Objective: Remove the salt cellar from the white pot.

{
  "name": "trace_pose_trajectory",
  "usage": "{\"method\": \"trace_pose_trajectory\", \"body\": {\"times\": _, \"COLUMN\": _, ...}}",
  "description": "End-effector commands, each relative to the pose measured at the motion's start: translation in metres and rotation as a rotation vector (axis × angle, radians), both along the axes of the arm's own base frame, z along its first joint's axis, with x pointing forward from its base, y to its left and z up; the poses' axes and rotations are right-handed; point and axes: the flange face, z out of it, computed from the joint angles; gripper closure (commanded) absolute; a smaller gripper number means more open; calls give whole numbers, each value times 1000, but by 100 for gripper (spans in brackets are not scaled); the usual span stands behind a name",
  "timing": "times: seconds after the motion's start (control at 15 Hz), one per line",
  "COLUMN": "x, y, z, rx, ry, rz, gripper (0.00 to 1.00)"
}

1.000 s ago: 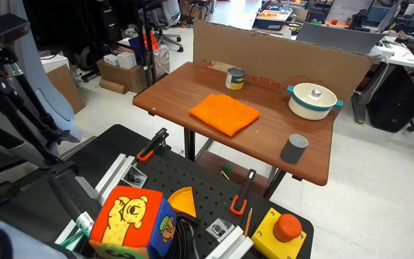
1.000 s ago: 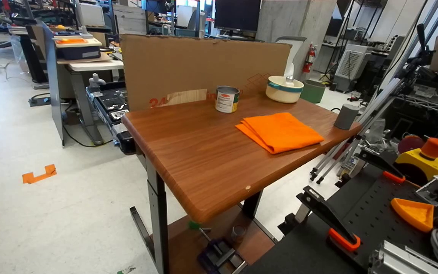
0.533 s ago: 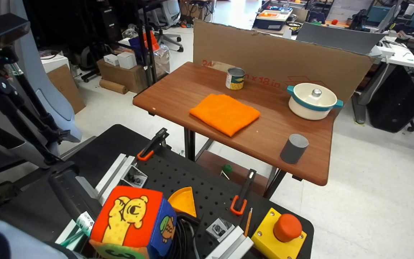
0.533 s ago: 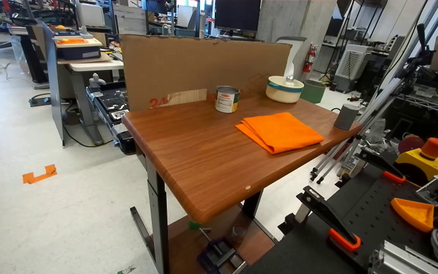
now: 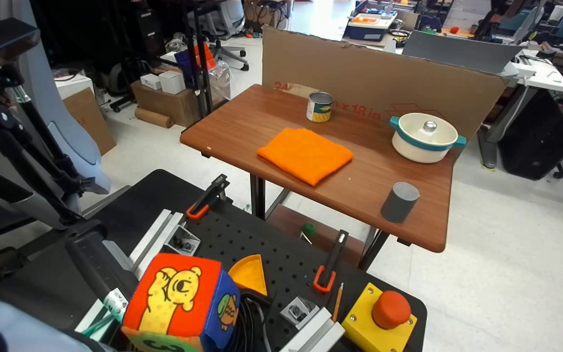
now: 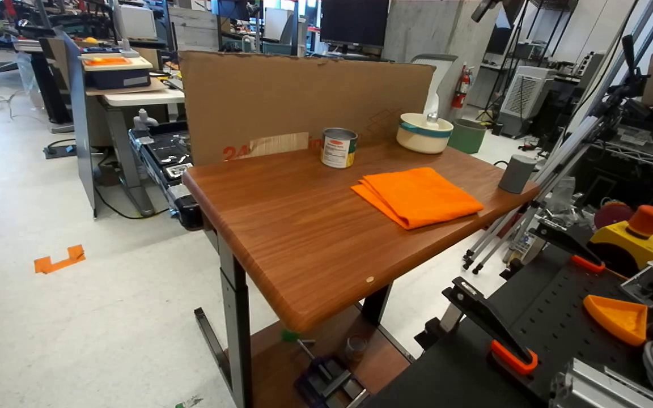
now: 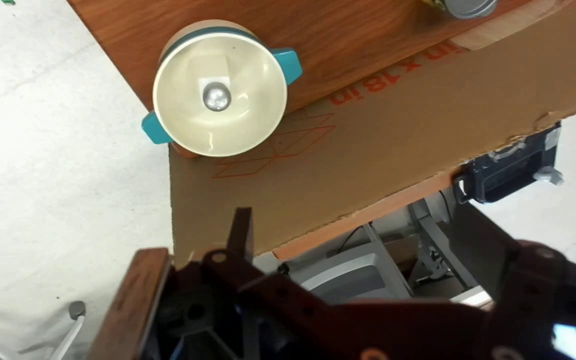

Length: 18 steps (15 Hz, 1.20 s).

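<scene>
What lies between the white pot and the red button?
From the white pot: the grey cylinder on the table, then a gap before the black bench holding the red button. Both exterior views show this.

Pale floor (image 6: 122, 306); brown table (image 6: 281, 209), cardboard panel (image 6: 304, 93) along one edge; dark monitor (image 6: 355, 21) near grey pillar (image 6: 417, 34).

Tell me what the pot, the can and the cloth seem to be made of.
Pot: glossy, likely enamelled metal or ceramic, from bright highlights on its cream surface; I can't tell which.
Can: thin metal, by its bare grey rim, with a printed label, probably paper.
Cloth: matt fabric, perhaps felt or fleece, by its soft folds and lack of shine.
</scene>
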Motion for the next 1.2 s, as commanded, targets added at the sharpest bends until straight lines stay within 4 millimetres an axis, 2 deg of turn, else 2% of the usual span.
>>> {"method": "trace_pose_trajectory", "body": {"times": 0.0, "x": 28, "y": -26, "z": -28, "rx": -25, "ry": 47, "rz": -11, "gripper": 0}}
{"method": "trace_pose_trajectory", "body": {"times": 0.27, "x": 53, "y": -46, "z": -73, "rx": -37, "ry": 124, "rz": -61, "gripper": 0}}
{"method": "trace_pose_trajectory", "body": {"times": 0.53, "x": 68, "y": -45, "z": -108, "rx": -36, "ry": 201, "rz": -71, "gripper": 0}}
{"method": "trace_pose_trajectory", "body": {"times": 0.8, "x": 73, "y": -39, "z": -140, "rx": -24, "ry": 281, "rz": -84, "gripper": 0}}
{"method": "trace_pose_trajectory", "body": {"times": 1.13, "x": 75, "y": -39, "z": -166, "rx": -22, "ry": 338, "rz": -118, "gripper": 0}}
